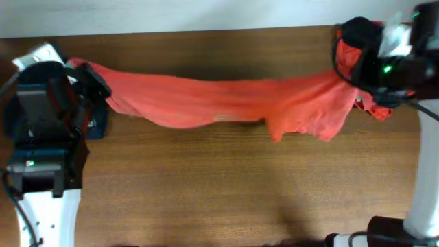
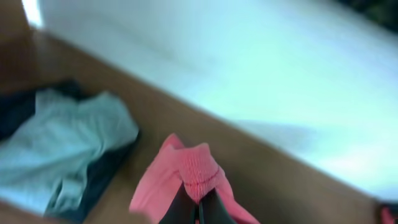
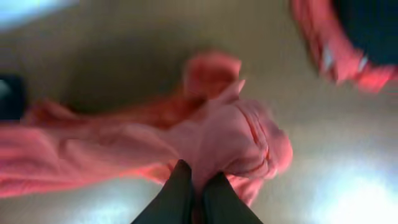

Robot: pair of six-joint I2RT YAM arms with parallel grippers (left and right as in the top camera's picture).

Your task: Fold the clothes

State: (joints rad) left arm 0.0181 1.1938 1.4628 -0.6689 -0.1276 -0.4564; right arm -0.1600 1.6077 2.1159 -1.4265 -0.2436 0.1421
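orange-red T-shirt (image 1: 219,99): one; stretched in a long band across the far half of the worktop, one end at each gripper, its lower edge sagging right of the middle; it is held up off the wood.
left gripper (image 2: 198,208): one; jaws pinched tight on a bunched fold of the orange-red T-shirt at the band's left end.
right gripper (image 3: 199,193): one; jaws closed together on a gathered lump of the same shirt at the band's right end.
second red garment (image 3: 333,53): one; crumpled at the far right corner, just beyond the right gripper and apart from the held shirt.
pale grey-green garment (image 2: 62,149): one; a loose heap at the left end, near the left gripper.
dark garment (image 2: 102,177): at least one; lying under the pale heap with its edge showing; navy or black, too blurred to say.
worktop (image 1: 206,192): one; brown wood, carrying all the clothes except the held shirt.
lettering on the shirt: not readable from here.
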